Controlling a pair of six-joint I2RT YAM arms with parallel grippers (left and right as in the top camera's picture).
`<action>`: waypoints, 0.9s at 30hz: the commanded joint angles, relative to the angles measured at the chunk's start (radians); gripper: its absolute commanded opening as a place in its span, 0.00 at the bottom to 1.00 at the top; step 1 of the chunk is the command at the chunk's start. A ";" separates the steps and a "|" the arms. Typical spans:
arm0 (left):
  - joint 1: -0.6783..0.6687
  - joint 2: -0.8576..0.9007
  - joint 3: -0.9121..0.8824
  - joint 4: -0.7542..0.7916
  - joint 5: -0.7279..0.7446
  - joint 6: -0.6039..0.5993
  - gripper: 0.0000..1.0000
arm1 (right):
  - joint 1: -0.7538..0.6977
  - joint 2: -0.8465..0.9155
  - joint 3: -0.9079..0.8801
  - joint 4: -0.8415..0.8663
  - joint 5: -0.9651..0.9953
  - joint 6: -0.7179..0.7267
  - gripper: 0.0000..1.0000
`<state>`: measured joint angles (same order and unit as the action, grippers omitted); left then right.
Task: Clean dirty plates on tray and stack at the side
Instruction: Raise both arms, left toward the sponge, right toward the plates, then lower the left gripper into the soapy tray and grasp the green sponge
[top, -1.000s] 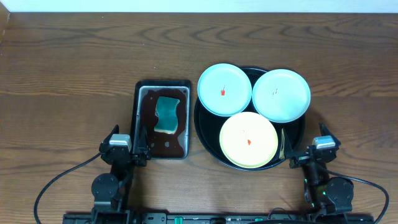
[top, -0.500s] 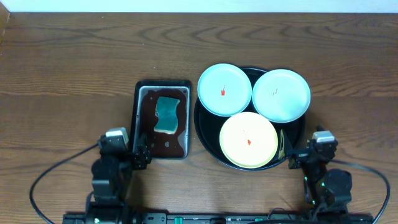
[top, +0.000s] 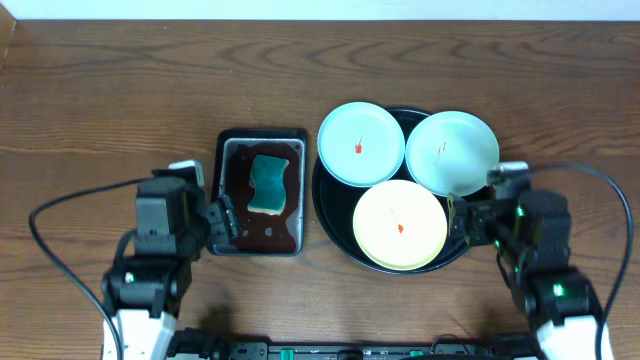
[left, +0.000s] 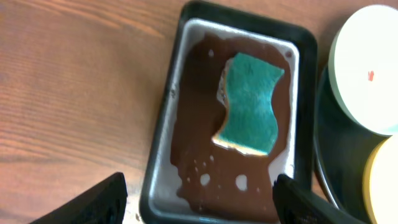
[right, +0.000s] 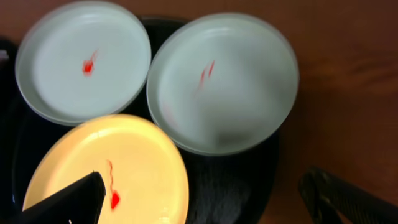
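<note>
On the tray (top: 332, 207), plates (top: 400, 226) lie flat, face-up; left pincer (left: 199, 186) and right pincer (right: 202, 183) spread.

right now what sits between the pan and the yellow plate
Mostly the black tray, its rim and bare floor, shown in the overhead view.

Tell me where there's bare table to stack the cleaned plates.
Bare wood lies right of the tray, left of the metal pan, and along the whole far strip behind both. Crowded: three plates fill the tray, the pan-tray gap is narrow, and the left gripper and right gripper sit at the near side.
</note>
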<state>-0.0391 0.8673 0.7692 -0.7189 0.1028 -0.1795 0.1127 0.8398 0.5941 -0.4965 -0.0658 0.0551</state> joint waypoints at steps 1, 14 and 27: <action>0.006 0.051 0.070 -0.044 0.028 -0.002 0.76 | -0.006 0.109 0.091 -0.050 -0.021 -0.034 0.99; 0.006 0.071 0.070 0.035 0.028 -0.002 0.76 | -0.006 0.223 0.124 -0.050 -0.103 0.011 0.99; -0.049 0.250 0.070 0.271 0.016 0.010 0.74 | -0.006 0.224 0.124 -0.039 -0.135 0.019 0.99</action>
<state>-0.0601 1.0504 0.8185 -0.4728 0.1242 -0.1795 0.1127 1.0634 0.6994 -0.5350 -0.1871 0.0608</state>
